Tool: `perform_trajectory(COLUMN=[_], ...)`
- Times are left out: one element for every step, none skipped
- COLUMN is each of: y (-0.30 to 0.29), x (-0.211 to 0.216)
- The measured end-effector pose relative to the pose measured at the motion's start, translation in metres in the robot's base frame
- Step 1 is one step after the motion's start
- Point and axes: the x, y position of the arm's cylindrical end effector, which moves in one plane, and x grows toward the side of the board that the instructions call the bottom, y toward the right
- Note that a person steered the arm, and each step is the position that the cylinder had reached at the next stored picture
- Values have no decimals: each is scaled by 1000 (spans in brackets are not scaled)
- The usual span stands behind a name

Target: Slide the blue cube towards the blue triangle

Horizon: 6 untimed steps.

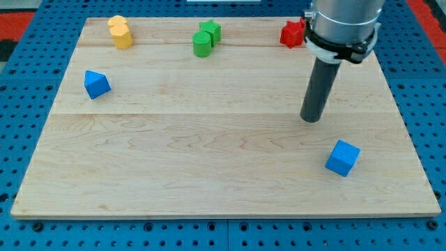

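Observation:
The blue cube [343, 157] lies on the wooden board [209, 139] at the view's lower right. The blue triangle [96, 84] lies at the view's left, in the upper half of the board. My tip [311, 118] rests on the board above and a little to the left of the blue cube, apart from it. Over half the width of the board lies between the cube and the triangle.
A yellow block [120, 32] sits at the view's top left. Two green blocks [205, 37] sit together at the top middle. A red block [292, 33] sits at the top right, partly behind the arm. A blue pegboard surrounds the board.

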Motion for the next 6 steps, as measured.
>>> perform_trajectory(y=[46, 72, 47, 4, -14, -10], x=[15, 42, 87, 83, 90, 104])
